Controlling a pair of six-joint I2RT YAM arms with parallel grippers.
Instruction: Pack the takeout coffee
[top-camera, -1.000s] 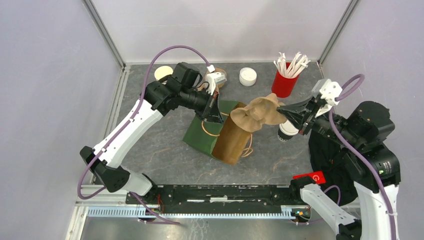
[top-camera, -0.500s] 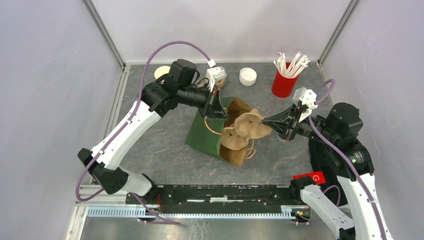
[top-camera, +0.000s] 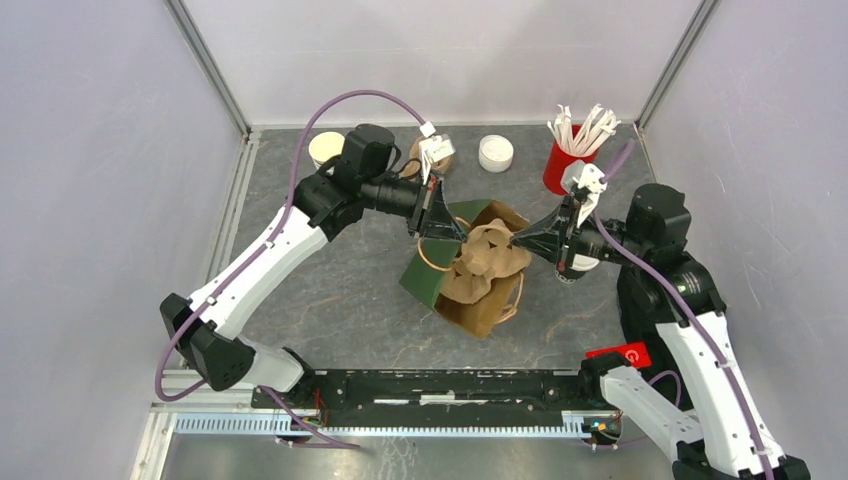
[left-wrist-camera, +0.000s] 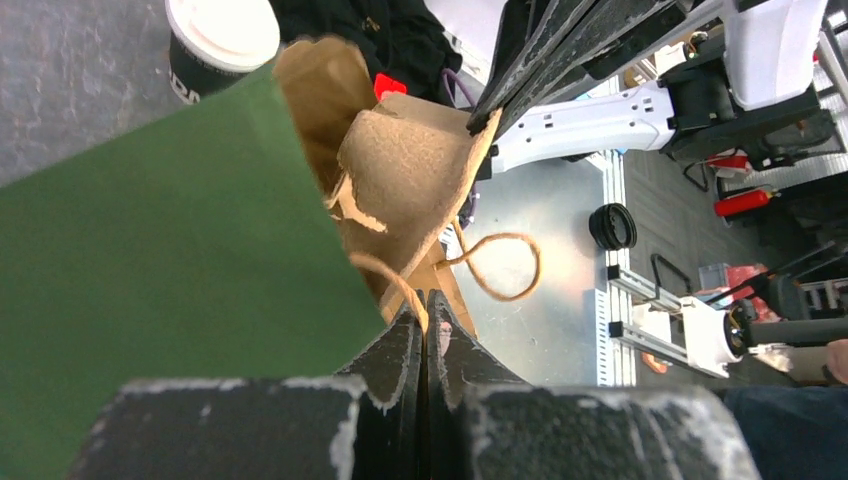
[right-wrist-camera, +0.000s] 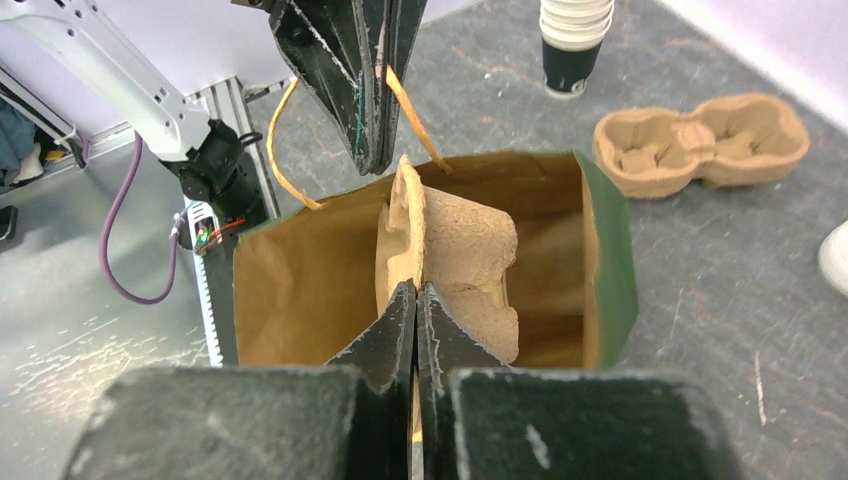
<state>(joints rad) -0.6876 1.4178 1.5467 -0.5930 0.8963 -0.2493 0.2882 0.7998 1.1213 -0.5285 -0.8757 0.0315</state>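
Observation:
A paper bag, green outside (top-camera: 428, 282) and brown inside (right-wrist-camera: 300, 270), stands mid-table with its mouth open. My left gripper (top-camera: 447, 232) (left-wrist-camera: 425, 305) is shut on the bag's twine handle (left-wrist-camera: 395, 275) at the left rim. My right gripper (top-camera: 517, 240) (right-wrist-camera: 416, 292) is shut on the edge of a moulded cardboard cup carrier (top-camera: 490, 255) (right-wrist-camera: 460, 250), which hangs upright inside the bag's mouth. The takeout coffee (left-wrist-camera: 215, 40), dark with a white lid, stands on the table right of the bag. In the top view the coffee (top-camera: 578, 266) is mostly hidden under my right wrist.
A red cup of white stirrers (top-camera: 565, 165) and a stack of white lids (top-camera: 495, 152) stand at the back. A stack of lidless cups (top-camera: 325, 147) (right-wrist-camera: 575, 40) sits back left, with a second cardboard carrier (right-wrist-camera: 700, 140) beside it.
My right gripper has moved left and carried the carrier into the bag's mouth. My left gripper, holding the handle, has pulled the bag more upright and slightly to the right.

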